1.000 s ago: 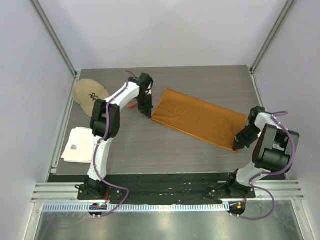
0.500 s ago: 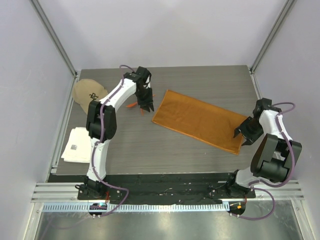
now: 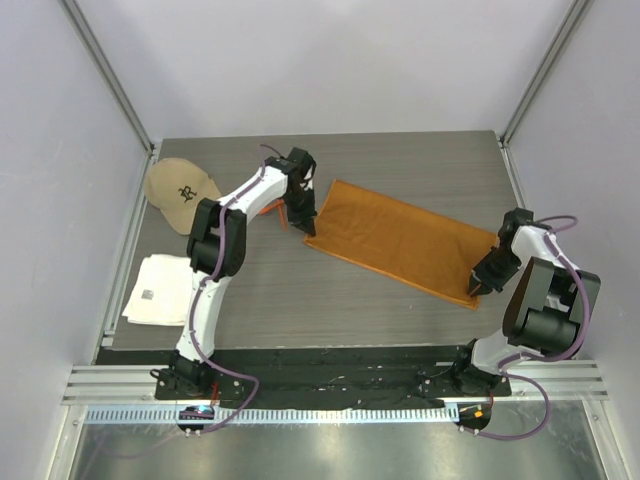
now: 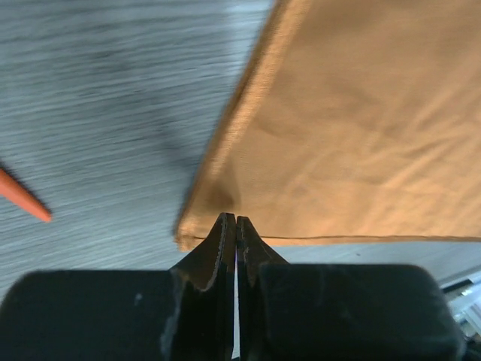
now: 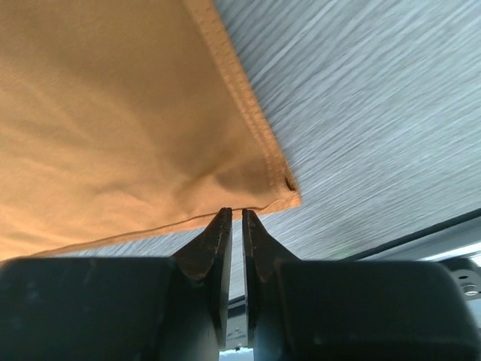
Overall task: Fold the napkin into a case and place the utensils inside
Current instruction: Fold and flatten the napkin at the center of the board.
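The rust-orange napkin (image 3: 400, 238) lies flat on the table as a long slanted rectangle. My left gripper (image 3: 306, 226) sits at its near-left corner, jaws pressed together on the cloth's edge (image 4: 225, 203). At the near-right corner my right gripper (image 3: 478, 286) has closed to a thin slit on the hemmed edge (image 5: 248, 197). An orange utensil (image 3: 280, 209) peeks out beside the left arm, and its tip (image 4: 22, 197) shows at the left of the left wrist view. The rest of the utensils is hidden by the arm.
A tan cap (image 3: 180, 190) lies at the far left of the table. Nearer on the left, by the table's edge, lies a thick white towel (image 3: 158, 290). Grey walls and metal posts enclose the table on three sides.
Both grippers opened and then closed again. The left one lifted off the napkin's near-left corner and came back slightly farther right. The right one swung out and came back to the near-right corner.
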`<state>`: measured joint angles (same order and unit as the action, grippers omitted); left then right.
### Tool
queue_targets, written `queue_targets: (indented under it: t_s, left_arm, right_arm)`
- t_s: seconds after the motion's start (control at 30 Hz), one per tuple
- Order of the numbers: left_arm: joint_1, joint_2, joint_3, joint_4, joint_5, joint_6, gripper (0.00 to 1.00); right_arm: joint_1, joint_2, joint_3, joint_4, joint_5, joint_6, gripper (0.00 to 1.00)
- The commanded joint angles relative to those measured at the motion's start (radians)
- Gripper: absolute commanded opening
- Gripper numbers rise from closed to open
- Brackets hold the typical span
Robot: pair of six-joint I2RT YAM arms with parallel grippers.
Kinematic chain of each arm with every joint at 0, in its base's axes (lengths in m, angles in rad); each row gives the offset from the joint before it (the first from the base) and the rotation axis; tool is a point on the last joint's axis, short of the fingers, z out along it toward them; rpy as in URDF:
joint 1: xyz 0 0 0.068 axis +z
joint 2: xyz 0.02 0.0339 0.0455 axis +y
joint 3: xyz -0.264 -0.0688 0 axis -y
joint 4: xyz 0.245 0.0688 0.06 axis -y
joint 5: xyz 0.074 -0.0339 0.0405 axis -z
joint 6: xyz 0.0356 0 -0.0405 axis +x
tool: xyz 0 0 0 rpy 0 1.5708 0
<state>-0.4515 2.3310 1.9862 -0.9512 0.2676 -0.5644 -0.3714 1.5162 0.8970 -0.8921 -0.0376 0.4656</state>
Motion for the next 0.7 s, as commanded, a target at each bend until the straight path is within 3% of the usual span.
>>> queue_targets:
  t_s: [0.0, 0.2, 0.43, 0.67]
  left_arm:
    - [0.008, -0.007, -0.055, 0.022, -0.068, 0.014, 0.03]
    - [0.010, -0.001, -0.081, 0.020, -0.097, 0.024, 0.03]
    - [0.011, 0.001, -0.112, 0.026, -0.107, 0.038, 0.03]
    - [0.008, -0.100, -0.148, 0.014, -0.050, 0.041, 0.04]
  right_arm:
    - [-0.012, 0.004, -0.009, 0.015, 0.085, -0.018, 0.13]
    - [-0.024, 0.016, -0.041, -0.010, 0.152, 0.054, 0.06]
    - [-0.023, 0.122, -0.098, 0.084, 0.132, 0.146, 0.02]
    - [-0.015, 0.009, 0.133, -0.053, 0.232, 0.047, 0.06]
